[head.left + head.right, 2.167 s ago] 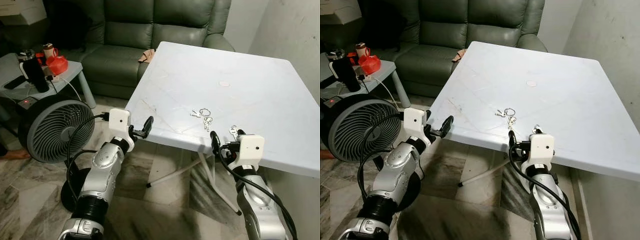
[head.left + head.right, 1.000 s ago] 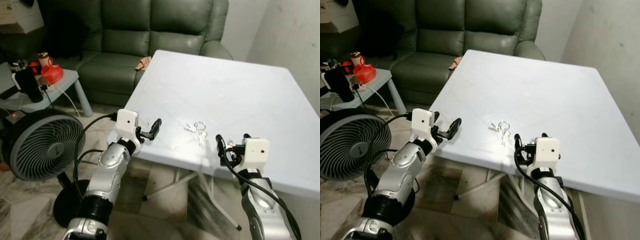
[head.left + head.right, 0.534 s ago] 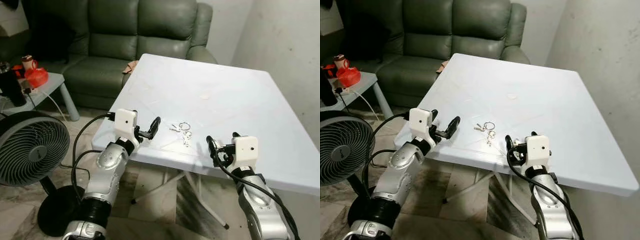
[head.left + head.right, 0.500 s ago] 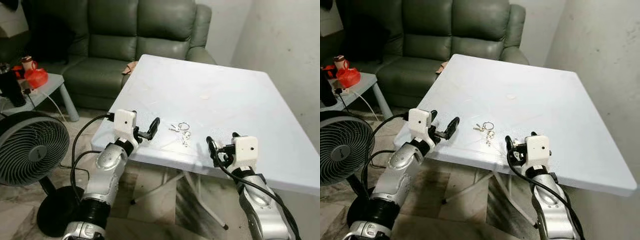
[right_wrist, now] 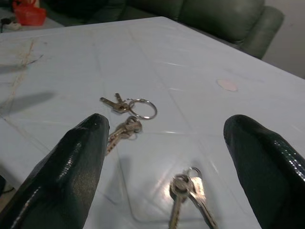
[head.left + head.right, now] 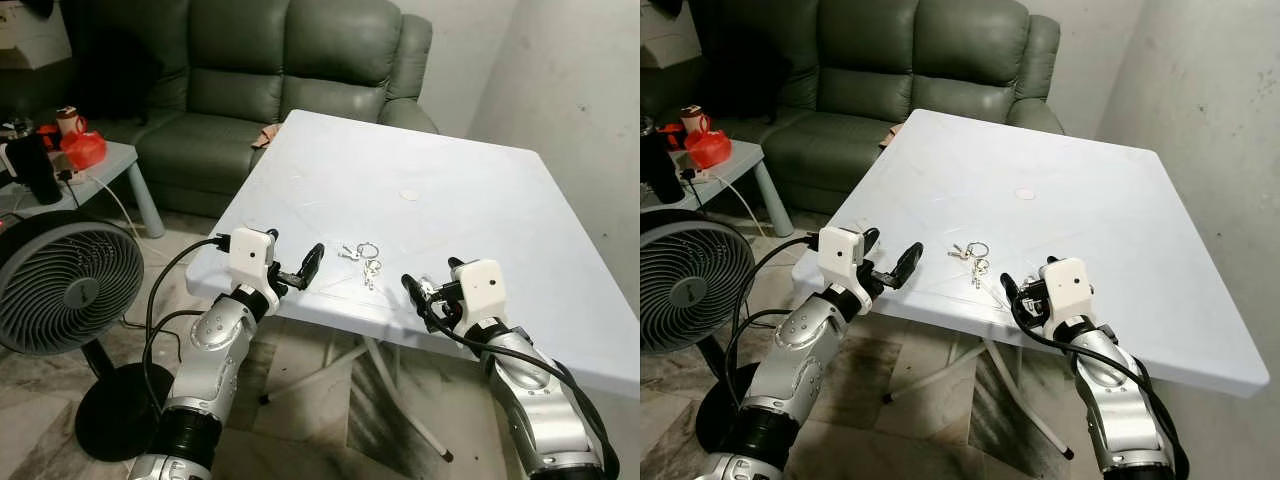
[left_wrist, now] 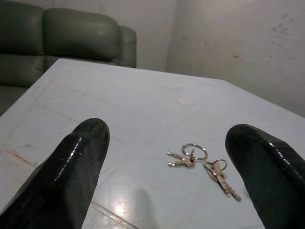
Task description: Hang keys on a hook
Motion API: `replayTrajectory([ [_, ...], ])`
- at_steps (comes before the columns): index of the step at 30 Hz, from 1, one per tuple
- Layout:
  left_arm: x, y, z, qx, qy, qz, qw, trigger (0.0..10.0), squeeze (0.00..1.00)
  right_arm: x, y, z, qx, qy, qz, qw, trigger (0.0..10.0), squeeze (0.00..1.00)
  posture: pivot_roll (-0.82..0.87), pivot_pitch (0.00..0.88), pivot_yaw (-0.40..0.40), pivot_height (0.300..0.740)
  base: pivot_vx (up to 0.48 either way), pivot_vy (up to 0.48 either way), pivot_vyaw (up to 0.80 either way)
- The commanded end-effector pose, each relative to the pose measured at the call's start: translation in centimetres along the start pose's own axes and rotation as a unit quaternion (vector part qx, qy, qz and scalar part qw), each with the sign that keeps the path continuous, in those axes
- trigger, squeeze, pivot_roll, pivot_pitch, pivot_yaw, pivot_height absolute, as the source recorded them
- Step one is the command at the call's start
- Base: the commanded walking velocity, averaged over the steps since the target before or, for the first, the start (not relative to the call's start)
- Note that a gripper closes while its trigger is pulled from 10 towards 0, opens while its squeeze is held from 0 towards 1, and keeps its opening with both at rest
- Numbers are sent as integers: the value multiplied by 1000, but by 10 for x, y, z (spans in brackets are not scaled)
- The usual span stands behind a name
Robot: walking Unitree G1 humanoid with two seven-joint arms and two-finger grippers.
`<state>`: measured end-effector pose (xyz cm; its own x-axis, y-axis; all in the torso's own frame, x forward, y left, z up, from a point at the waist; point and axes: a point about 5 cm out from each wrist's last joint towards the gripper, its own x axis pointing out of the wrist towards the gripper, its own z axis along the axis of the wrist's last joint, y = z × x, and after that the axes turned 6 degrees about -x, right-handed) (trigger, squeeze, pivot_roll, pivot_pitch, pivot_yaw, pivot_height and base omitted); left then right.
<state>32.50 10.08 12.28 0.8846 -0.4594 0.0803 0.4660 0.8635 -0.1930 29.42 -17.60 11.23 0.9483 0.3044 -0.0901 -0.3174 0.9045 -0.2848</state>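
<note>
A bunch of keys on a ring (image 6: 361,257) lies on the white table (image 6: 470,190), close to its near edge. In the right wrist view a ring with two keys (image 5: 131,106) lies beside a smaller bunch (image 5: 120,132). A separate pair of keys (image 5: 187,189) lies just before my right gripper (image 6: 432,281), which hovers open over the table's edge, right of the bunch. My left gripper (image 6: 293,260) is open at the same edge, left of the keys (image 7: 202,160), with nothing between its fingers.
A green sofa (image 6: 270,70) stands behind the table. At the left, a standing fan (image 6: 65,290) has its cable on the floor, and a side table (image 6: 110,160) carries a black bottle and a red object. A bare wall (image 6: 590,120) runs along the right.
The whole view has shifted as the camera turned. Both grippers now reach over the near edge, closer to the keys, and both are still open.
</note>
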Motion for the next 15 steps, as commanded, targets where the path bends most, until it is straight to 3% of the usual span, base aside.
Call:
replayTrajectory([
  [1, 1, -1, 6, 5, -10, -3, 1000, 10000, 0, 3, -3, 2, -7, 2, 2, 1000, 10000, 0, -27, 0, -80, 740, 0, 0, 0],
  [15, -2, -6, 4, -8, -5, -27, 1000, 10000, 0, 9, 5, 2, -7, -2, 9, 1000, 10000, 0, -30, 0, -70, 740, 0, 0, 0],
])
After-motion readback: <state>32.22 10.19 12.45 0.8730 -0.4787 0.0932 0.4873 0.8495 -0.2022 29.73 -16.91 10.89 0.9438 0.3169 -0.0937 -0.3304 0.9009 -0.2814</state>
